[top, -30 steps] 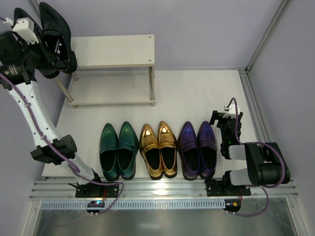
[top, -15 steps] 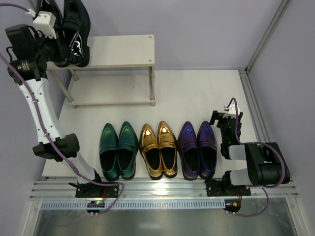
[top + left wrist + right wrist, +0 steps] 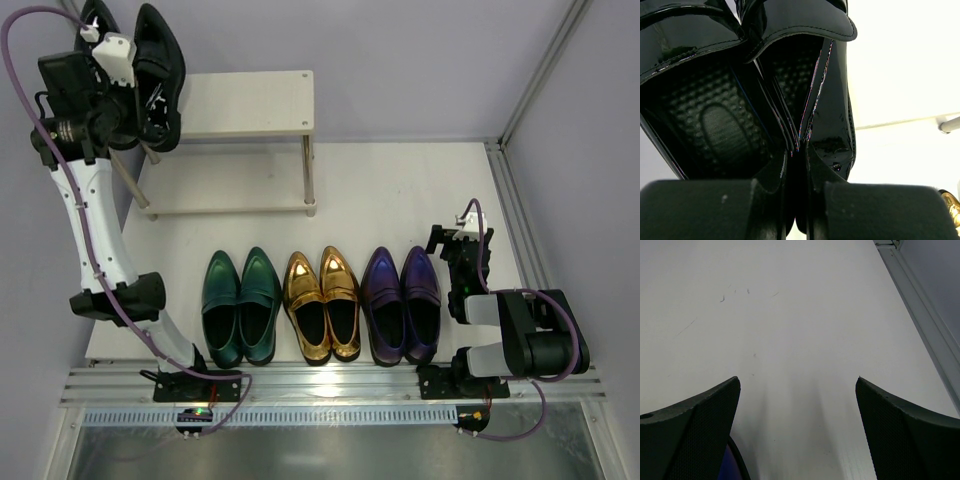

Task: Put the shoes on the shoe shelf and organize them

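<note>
Left gripper [image 3: 797, 210]: almost closed, pinching the inner walls of both black shoes [image 3: 790, 75] together, upper left of the top view.
Black shoes: raised, overlapping the shelf's [image 3: 240, 105] left end.
Right gripper [image 3: 797, 425]: fingers wide apart, holding nothing, lower right.
Green shoes [image 3: 240, 305], gold shoes [image 3: 322, 303], purple shoes [image 3: 402, 303]: one row on the table [image 3: 400, 190], lower centre, toes toward the shelf.

Top external: looks down from behind the arm bases, whole table [image 3: 400, 190]. Left wrist: very close behind its jaws, sharing the black shoes [image 3: 835, 125] between them. Right wrist: low, table ahead of jaws.
</note>
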